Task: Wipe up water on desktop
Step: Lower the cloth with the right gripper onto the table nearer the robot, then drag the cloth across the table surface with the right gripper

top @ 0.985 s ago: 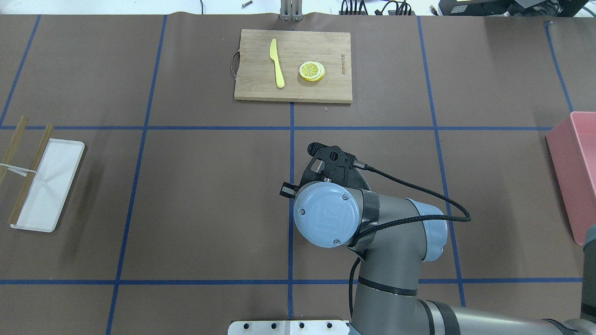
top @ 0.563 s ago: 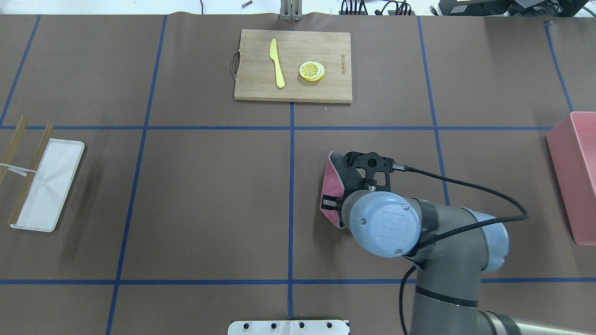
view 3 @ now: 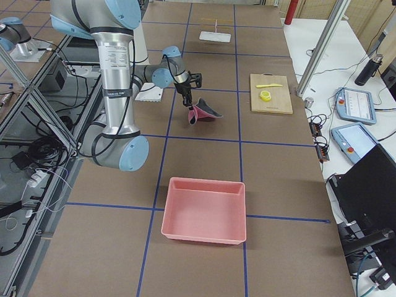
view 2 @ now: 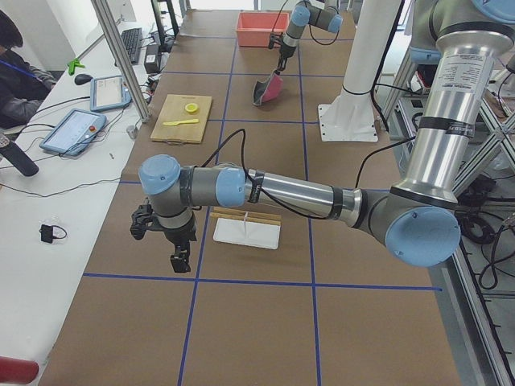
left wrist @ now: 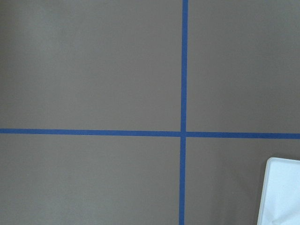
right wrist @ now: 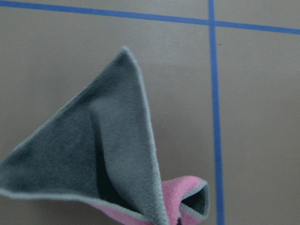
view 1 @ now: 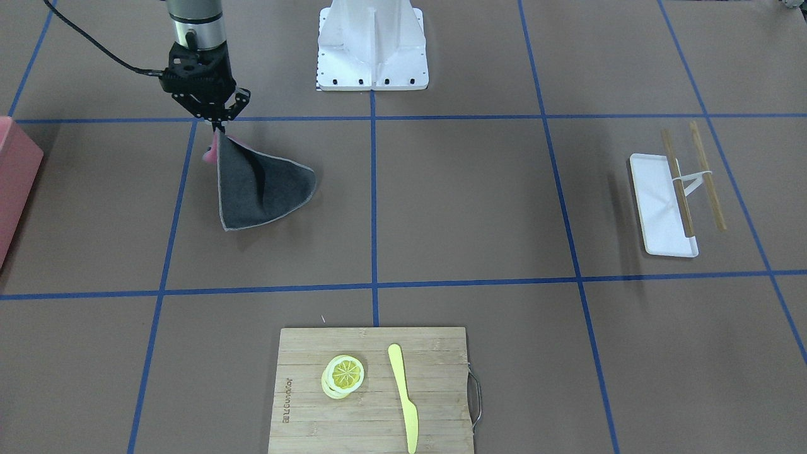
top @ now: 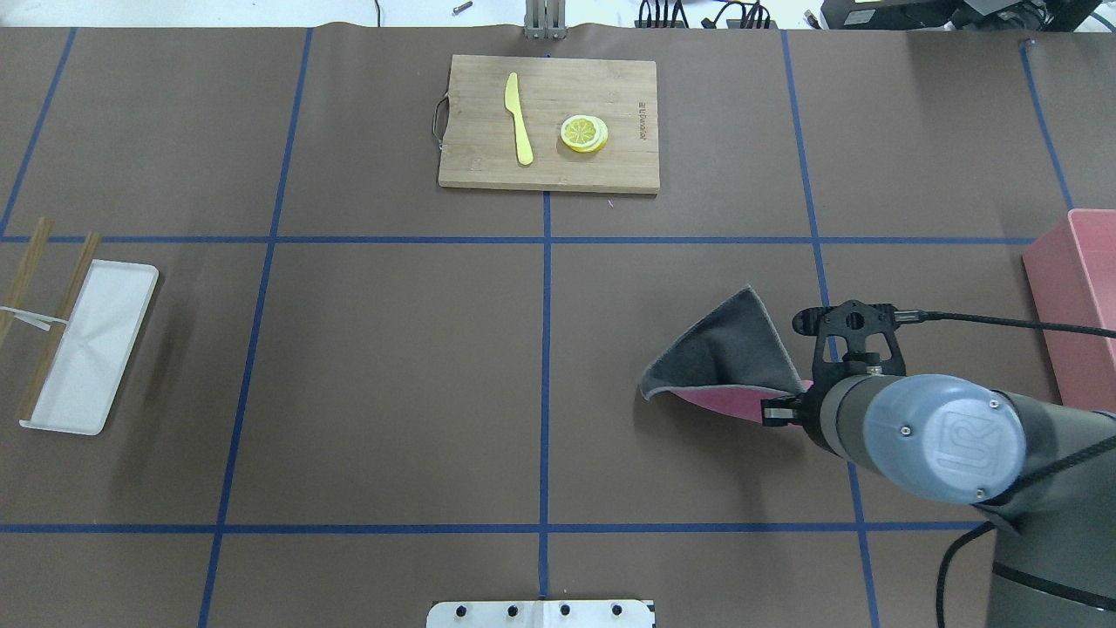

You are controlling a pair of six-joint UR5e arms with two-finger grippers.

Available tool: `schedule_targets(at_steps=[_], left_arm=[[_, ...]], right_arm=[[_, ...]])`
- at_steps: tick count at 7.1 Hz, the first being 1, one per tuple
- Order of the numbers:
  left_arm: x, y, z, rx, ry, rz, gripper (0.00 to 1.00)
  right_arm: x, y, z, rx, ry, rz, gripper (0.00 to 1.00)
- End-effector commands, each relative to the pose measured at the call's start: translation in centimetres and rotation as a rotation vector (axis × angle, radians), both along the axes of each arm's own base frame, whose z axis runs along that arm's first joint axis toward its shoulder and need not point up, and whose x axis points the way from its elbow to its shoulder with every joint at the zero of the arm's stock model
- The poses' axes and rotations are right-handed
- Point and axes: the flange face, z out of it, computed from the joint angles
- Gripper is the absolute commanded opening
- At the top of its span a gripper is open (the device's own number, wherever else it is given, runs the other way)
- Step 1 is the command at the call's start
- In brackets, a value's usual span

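The desktop (top: 392, 366) is brown with blue tape lines; I see no water on it. My right gripper (view 1: 218, 123) is shut on one corner of a grey cloth with a pink underside (view 1: 261, 186). The corner is lifted and the rest of the cloth hangs above the desktop. The cloth also shows in the overhead view (top: 728, 353), the right wrist view (right wrist: 103, 140) and the exterior right view (view 3: 205, 113). My left gripper (view 2: 179, 261) hangs over the desktop near a white tray (view 2: 246, 233); it shows only in the exterior left view, so I cannot tell if it is open.
A bamboo cutting board (top: 471, 166) with a yellow knife (top: 520, 118) and lemon slices (top: 583, 133) lies at the far middle. The white tray (top: 87, 358) with chopsticks (top: 61, 323) is at the left. A pink bin (top: 1072, 323) stands at the right edge.
My right arm has swept to the right, carrying the cloth with it. The cloth, hidden under the wrist at first, now trails spread out behind the gripper.
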Motion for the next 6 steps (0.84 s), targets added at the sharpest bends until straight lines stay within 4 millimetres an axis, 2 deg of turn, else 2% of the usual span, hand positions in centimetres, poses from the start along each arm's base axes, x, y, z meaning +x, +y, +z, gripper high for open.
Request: schedule_targets(at_steps=[1,2,3,4,5,6], left_arm=[[0.2,0.7,0.7,-0.009,0.02,0.0,0.99],[0.4,0.8,0.6,-0.011,0.047,-0.002,0.99],[0.4,0.8,0.6,-0.011,0.047,-0.002,0.99],[0.4,0.8,0.6,-0.011,0.047,-0.002,0.99],[0.4,0.8,0.6,-0.011,0.049,-0.002,0.99],[0.4,0.7,0.3,-0.005,0.049,-0.002,0.99]], right_arm=[[4.9,0.7,4.2,0.019,0.047,-0.024,0.0],[6.8,1.3,7.3,0.059,0.026,-0.062,0.0],[7.6,1.3,9.8,0.065,-0.024,-0.071,0.0],[5.8,0.7,10.5,0.072,-0.055,-0.064,0.0],[2.5,-0.6,9.0,0.071,-0.112,-0.033,0.0],[-3.3,-2.3,6.7,0.031,-0.184,0.027,0.0]])
